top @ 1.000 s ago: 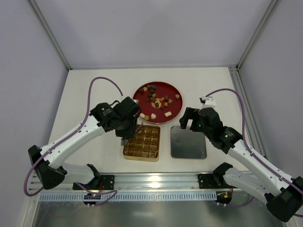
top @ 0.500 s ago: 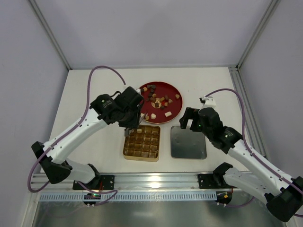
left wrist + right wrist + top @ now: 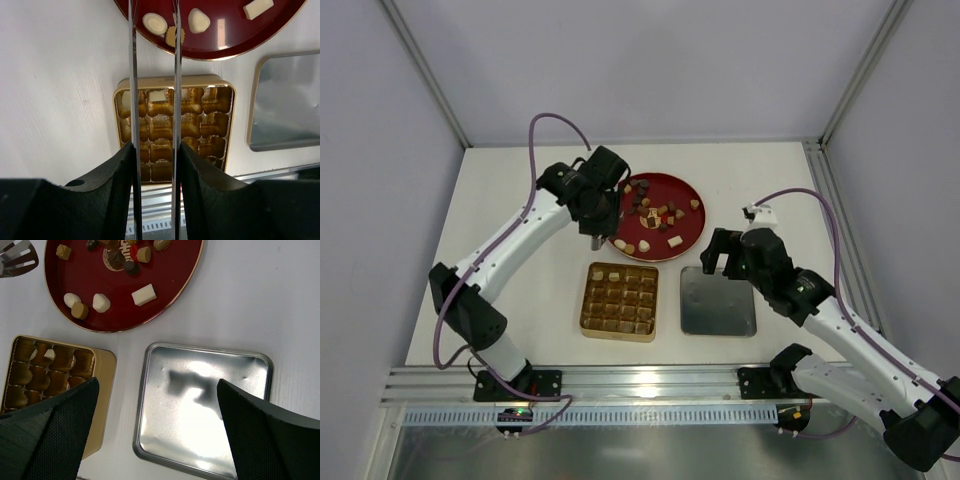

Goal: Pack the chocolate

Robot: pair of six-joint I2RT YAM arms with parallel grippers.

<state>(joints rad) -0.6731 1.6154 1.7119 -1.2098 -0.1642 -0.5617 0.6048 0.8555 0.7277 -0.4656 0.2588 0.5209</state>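
Note:
Several chocolate [image 3: 655, 212] pieces, brown, tan and white, lie on the round red plate [image 3: 692, 229]. Two white pieces [image 3: 157, 95] sit in the far row of the gold gridded box [image 3: 620, 301]. My left gripper [image 3: 599, 215] is shut on metal tongs [image 3: 131, 75] beside the plate's left edge. The two blades stand apart with nothing between them, and the slotted tip [image 3: 15, 257] shows in the right wrist view. My right gripper [image 3: 157, 390] is open and holds nothing above the silver lid [image 3: 200, 405].
The silver lid [image 3: 718, 300] lies flat to the right of the gold box [image 3: 97, 365]. The plate [image 3: 165, 300] sits just beyond both. A metal rail [image 3: 640, 385] runs along the table's near edge, and grey walls close in the sides and back.
My left arm has swung with the tongs from the box's far-left corner out to the plate's left edge. The box's far row now shows. The right arm stayed put.

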